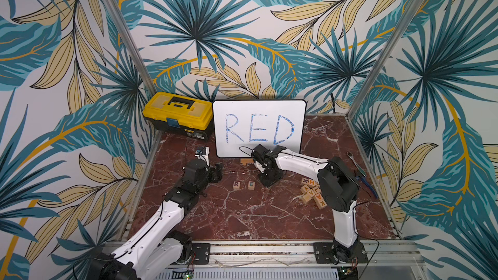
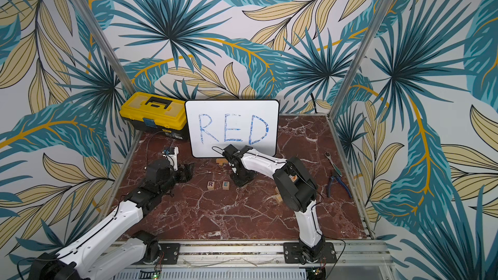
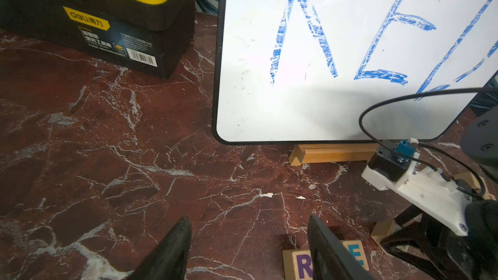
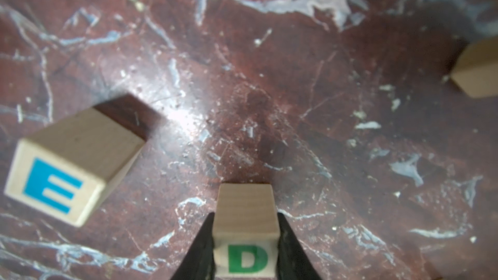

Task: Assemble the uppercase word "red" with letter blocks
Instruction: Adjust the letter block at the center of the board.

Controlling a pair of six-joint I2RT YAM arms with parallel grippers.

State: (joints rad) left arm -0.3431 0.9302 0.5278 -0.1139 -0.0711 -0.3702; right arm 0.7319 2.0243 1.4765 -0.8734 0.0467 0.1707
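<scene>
gripping the d block by two opposite sides, the right claw points down at the marbled surface just to the right of the e block (whether the d block touches the surface, i cannot tell). the r block sits just left of the e block with a small gap between them, both letters readable in both top views, in front of the whiteboard. the left claw hangs open and empty near the r block, on its left. a pile of other letter blocks lies well apart on the right.
</scene>
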